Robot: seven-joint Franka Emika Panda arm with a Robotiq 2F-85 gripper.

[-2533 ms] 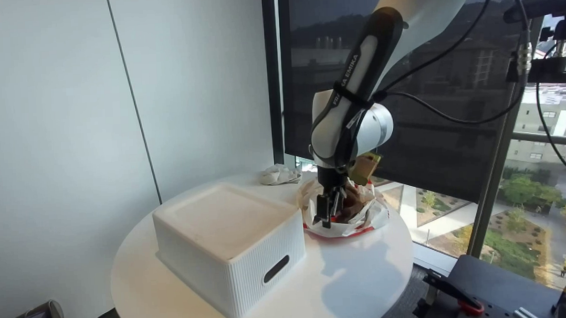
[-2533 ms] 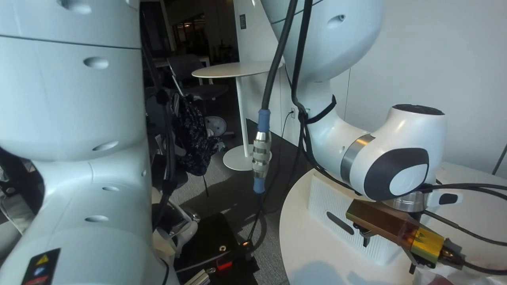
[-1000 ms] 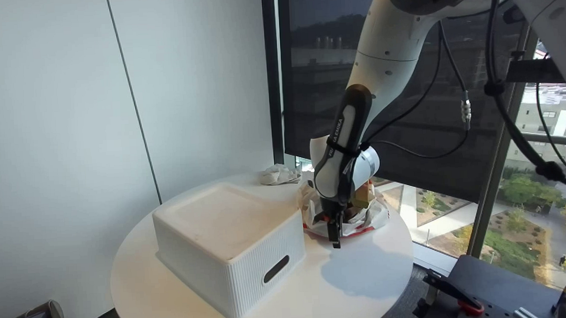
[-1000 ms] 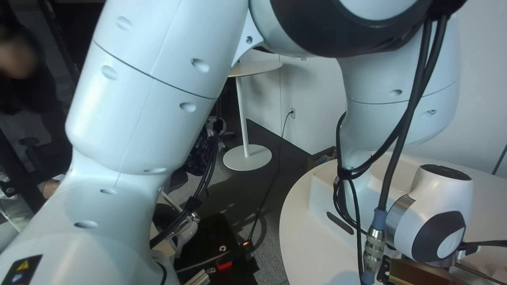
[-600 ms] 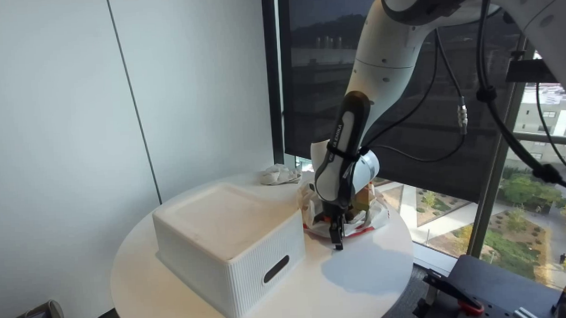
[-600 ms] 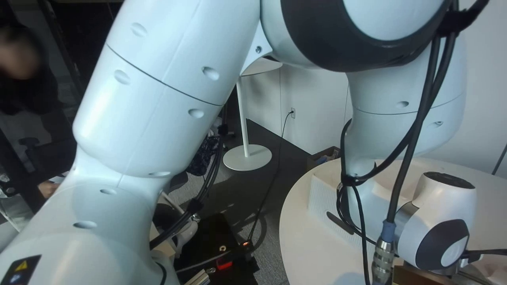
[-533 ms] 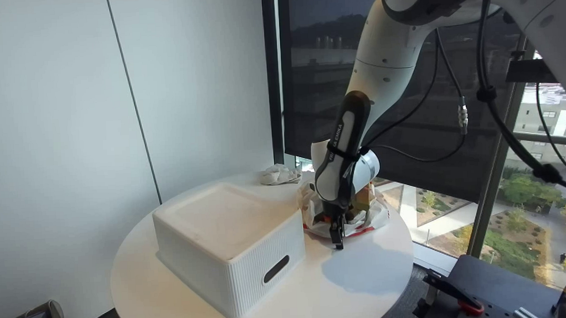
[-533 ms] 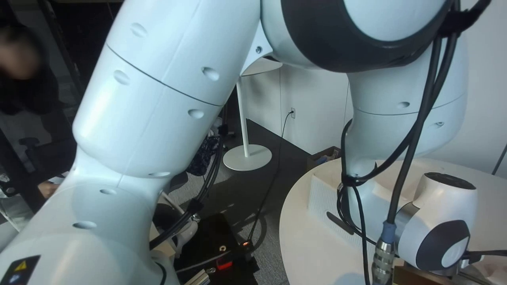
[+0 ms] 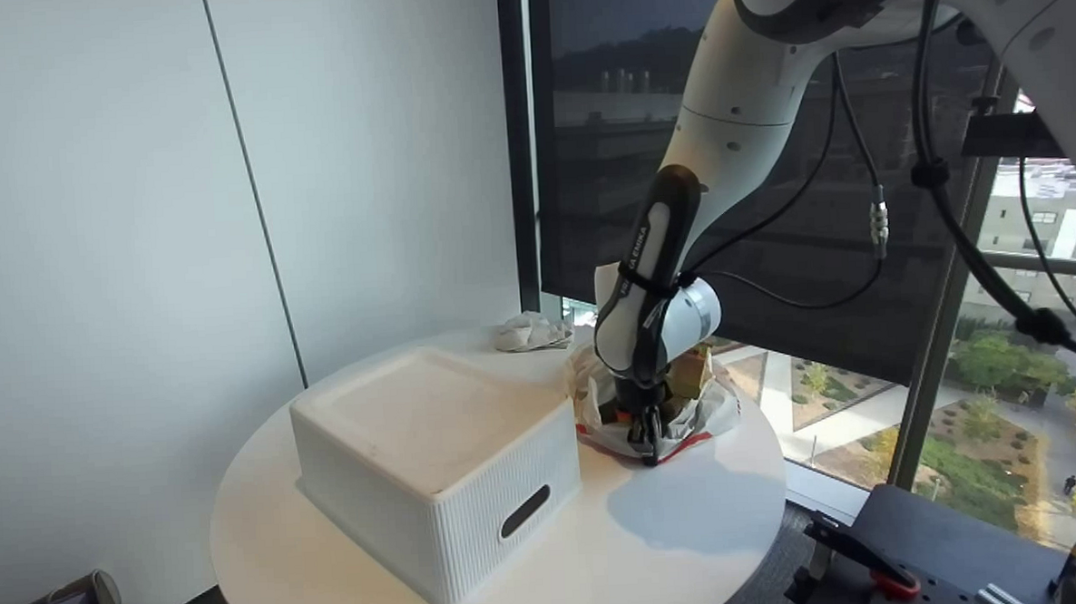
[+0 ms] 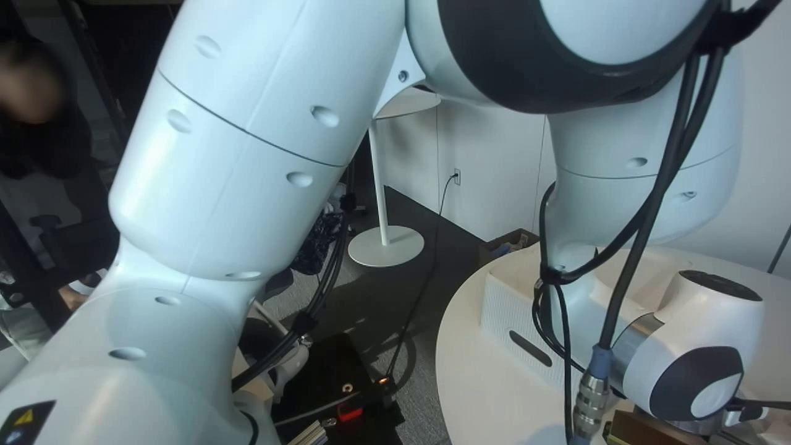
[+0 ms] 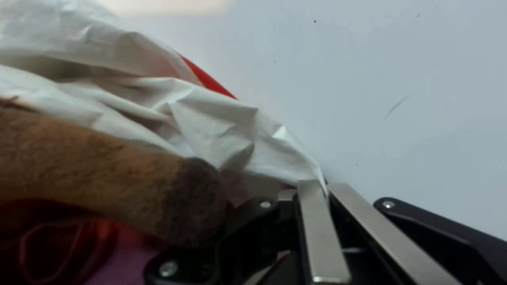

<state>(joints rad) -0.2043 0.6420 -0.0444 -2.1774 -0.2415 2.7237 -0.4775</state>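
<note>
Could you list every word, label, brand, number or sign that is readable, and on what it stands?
"EMIKA": on the robot arm; the word before it is partly covered by a strap.
Yellow warning triangle: on the arm's dark sticker; other marks unreadable.
White arm label: too small to read.

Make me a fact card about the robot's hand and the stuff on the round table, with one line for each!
Busy part: black-and-silver hand, shut
Pinching: edge of a crinkly red-and-white plastic bag
Inside that: fuzzy brown thing with a dark end
Beside that: ribbed white rectangular box
Farther back in an exterior view: crumpled white wad, material unclear
Underneath: round white table
</note>
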